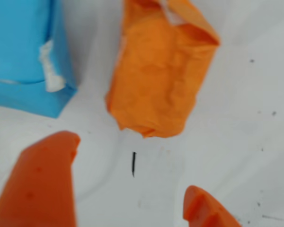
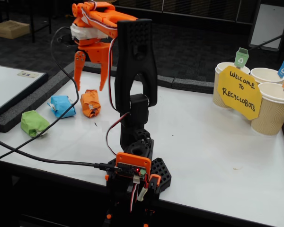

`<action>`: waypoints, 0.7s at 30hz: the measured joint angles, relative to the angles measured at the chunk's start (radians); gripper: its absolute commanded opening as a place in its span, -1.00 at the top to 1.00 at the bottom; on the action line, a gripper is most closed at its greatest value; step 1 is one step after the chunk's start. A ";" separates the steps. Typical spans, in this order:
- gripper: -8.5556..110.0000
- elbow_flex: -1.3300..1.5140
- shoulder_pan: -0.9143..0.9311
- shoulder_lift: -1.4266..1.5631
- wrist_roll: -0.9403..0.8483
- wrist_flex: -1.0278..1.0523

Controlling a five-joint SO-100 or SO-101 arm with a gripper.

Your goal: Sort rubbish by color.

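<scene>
Rubbish sits in a row on the white bench: a green wad at the left of the fixed view, a blue wad next to it, and an orange wad just beside the blue one. None is in a cup yet.

The hand hangs in the air over the orange wad. Its two fingers are spread wide and it holds nothing. In the wrist view the orange wad lies a little ahead of the finger tips, and the blue wad is close on the left.

The three cups with little flags stand far off at the right, behind the yellow sign.

I think the blue wad is the trouble. It is so near that a finger coming down could bump it or pinch both wads together. The paper is also soft and may slip out on the long trip.
</scene>
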 measured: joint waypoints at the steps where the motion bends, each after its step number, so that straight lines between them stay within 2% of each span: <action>1: 0.55 0.000 0.003 -0.006 -0.003 0.002; 21: 0.46 -0.133 0.006 -0.172 -0.014 -0.023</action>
